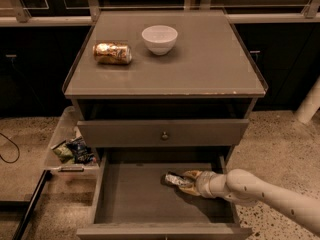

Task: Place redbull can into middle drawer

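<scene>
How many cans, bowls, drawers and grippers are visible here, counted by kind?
Cans: 2 (gold-brown can on the cabinet top; redbull can inside the middle drawer)
Bowls: 1 (white bowl)
Drawers: 2 (middle drawer, open; drawer with knob)
Grippers: 1 (gripper inside the middle drawer, at the redbull can)
Total: 6

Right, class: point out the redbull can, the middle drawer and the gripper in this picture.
redbull can (pixel 173 179), camera view: its silver side.
middle drawer (pixel 132 196), camera view: bare bottom, left of the can.
gripper (pixel 190 181), camera view: midway between fingertips, inside the drawer, shut on the can's right end.
</scene>
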`<act>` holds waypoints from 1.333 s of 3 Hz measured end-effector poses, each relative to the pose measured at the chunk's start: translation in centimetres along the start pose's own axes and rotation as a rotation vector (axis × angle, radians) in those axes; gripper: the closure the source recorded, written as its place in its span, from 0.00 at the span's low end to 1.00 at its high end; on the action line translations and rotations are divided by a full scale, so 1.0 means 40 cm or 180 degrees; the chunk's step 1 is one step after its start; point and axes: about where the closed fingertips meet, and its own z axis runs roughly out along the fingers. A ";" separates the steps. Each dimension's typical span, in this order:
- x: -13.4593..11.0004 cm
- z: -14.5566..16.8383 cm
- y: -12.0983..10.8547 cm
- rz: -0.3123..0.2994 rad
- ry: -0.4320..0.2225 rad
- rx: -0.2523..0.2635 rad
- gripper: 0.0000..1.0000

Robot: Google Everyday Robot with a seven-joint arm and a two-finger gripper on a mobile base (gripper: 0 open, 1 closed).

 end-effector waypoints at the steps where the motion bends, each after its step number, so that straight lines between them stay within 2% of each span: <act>1: 0.000 0.000 0.000 0.0001 0.0000 -0.0001 0.81; 4: 0.000 0.000 0.001 0.0000 -0.0001 -0.0002 0.11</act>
